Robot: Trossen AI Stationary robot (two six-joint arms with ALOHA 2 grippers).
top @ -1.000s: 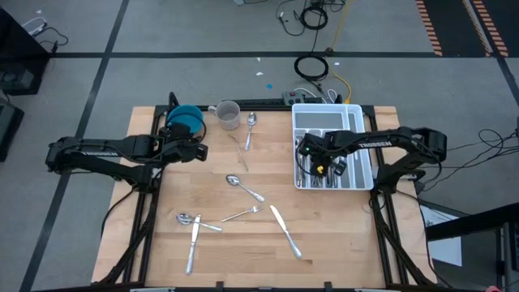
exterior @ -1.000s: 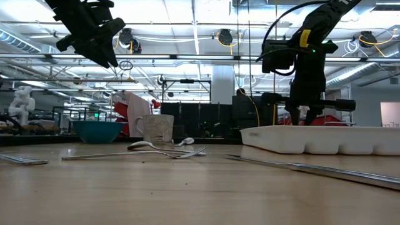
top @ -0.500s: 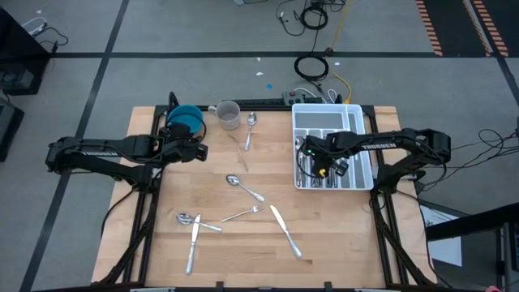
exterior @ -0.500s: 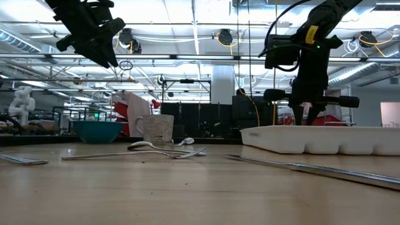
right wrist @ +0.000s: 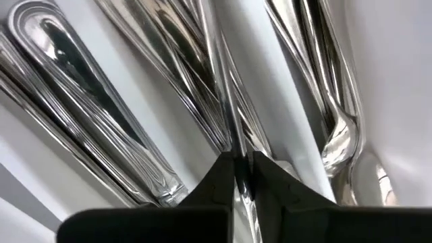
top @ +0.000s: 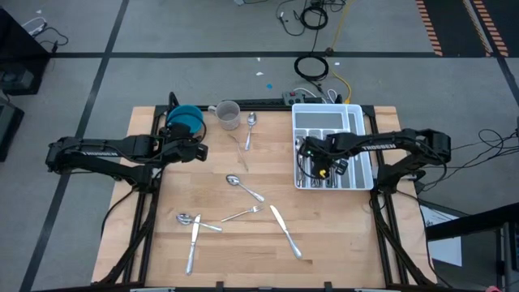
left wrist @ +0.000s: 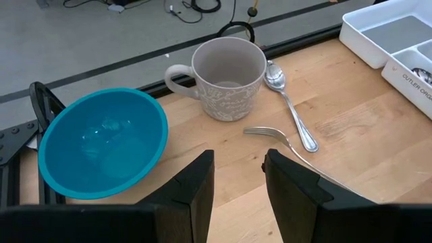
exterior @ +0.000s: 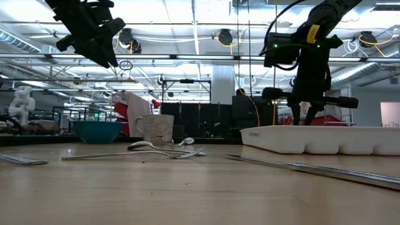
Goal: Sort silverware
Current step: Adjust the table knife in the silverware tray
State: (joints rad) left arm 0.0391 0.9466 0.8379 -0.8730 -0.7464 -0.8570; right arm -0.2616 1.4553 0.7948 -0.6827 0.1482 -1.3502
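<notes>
Several silver pieces lie loose on the wooden table: a spoon [top: 250,130] by the mug, a spoon [top: 243,186], a fork [top: 242,215], a knife [top: 285,231], and a spoon and a knife [top: 193,235] near the front left. More silverware [top: 312,170] lies in the white tray [top: 357,113]. My right gripper [top: 306,156] is down in the tray's middle filled compartment, shut on one slim piece. My left gripper [top: 199,150] is open and hangs above the table beside the blue bowl [top: 185,119]. My right gripper [right wrist: 241,172] pinches a slim silver piece [right wrist: 226,128] between its two fingers, coming from above and pointing down into the tray. The piece runs on past the fingers among the other silverware lying in that compartment. Which end it holds is hidden by the fingers.
A patterned mug [left wrist: 228,77] and the blue bowl [left wrist: 101,142] stand at the table's far left, with a spoon [left wrist: 290,108] and a fork [left wrist: 283,142] beside the mug. The tray fills the far right. Bare wood lies between the loose pieces in the middle.
My right gripper has shifted a little toward the table's near edge, staying low over the tray's middle filled compartment. The loose pieces on the table have not moved.
</notes>
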